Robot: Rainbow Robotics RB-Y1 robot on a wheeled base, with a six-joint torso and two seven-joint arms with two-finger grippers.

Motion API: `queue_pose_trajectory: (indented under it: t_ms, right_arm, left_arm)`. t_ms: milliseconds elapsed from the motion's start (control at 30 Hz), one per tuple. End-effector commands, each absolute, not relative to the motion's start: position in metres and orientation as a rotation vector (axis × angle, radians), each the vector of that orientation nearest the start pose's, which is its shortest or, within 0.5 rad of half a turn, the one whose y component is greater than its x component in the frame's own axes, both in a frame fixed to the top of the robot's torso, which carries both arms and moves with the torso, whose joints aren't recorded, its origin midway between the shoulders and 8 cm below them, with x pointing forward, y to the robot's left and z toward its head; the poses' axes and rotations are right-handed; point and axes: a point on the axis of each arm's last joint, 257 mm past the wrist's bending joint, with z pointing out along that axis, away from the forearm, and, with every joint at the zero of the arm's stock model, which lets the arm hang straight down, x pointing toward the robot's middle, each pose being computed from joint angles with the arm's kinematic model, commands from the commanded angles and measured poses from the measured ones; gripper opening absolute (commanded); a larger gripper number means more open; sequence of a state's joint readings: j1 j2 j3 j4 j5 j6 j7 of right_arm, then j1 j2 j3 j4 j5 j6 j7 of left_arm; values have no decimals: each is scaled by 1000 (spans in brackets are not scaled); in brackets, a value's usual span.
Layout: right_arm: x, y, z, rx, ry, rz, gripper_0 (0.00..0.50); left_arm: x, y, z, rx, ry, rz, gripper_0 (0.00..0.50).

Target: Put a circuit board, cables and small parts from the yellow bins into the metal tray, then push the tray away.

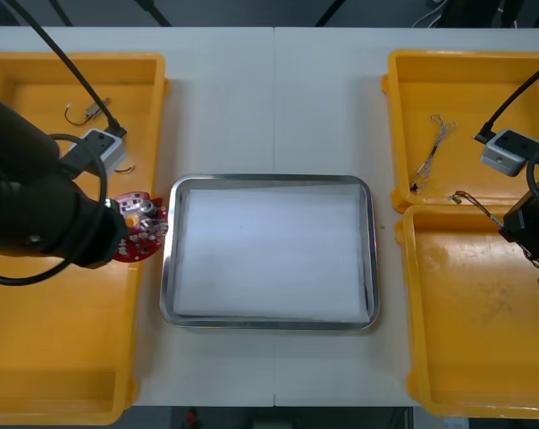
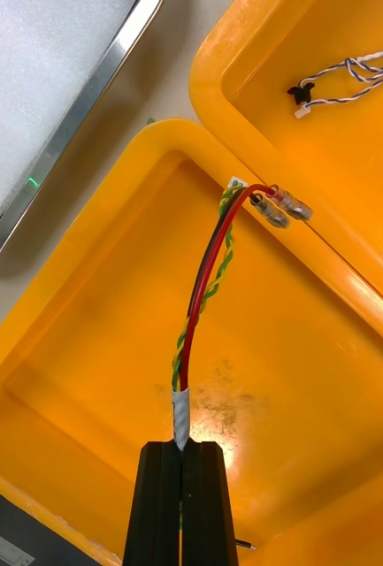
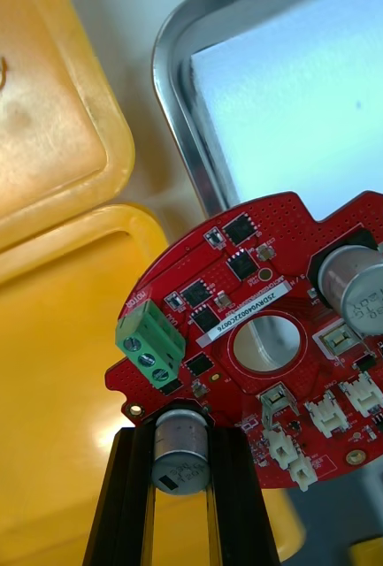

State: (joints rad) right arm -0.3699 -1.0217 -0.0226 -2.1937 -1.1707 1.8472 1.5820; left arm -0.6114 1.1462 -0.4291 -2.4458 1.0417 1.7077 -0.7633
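Two sketchy grips
Our left gripper (image 3: 182, 438) pinches only a metal can (image 3: 180, 464) on the circuit board (image 3: 279, 221), just beside the tray (image 3: 169, 97); we reckon it may swivel. Right gripper (image 2: 182, 451) clamps the cable (image 2: 210, 265) by its taped middle over a yellow bin (image 2: 85, 292); it may snag.

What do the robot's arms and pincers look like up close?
Both arms are black: the left arm bulky, the right arm slimmer. Each carries a small grey box fed by a black cable. The left gripper and right gripper have flat, straight black fingers.
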Motion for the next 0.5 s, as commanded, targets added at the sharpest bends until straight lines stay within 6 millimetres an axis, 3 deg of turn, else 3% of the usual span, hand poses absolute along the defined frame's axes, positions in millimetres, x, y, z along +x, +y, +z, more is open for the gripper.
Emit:
queue_pose_trajectory:
  t_ms: [33, 267, 500]
  right_arm:
    - [373, -285, -134, -957, 2589, -34, 0]
    - [373, -285, -134, -957, 2589, -34, 0]
    - [373, -285, -134, -957, 2589, -34, 0]
  left_arm:
    - [371, 188, -135, 639, 2514, 117, 0]
    - [380, 151, -145, 653, 2511, 90, 0]
    - [386, 133, -161, 654, 2513, 97, 0]
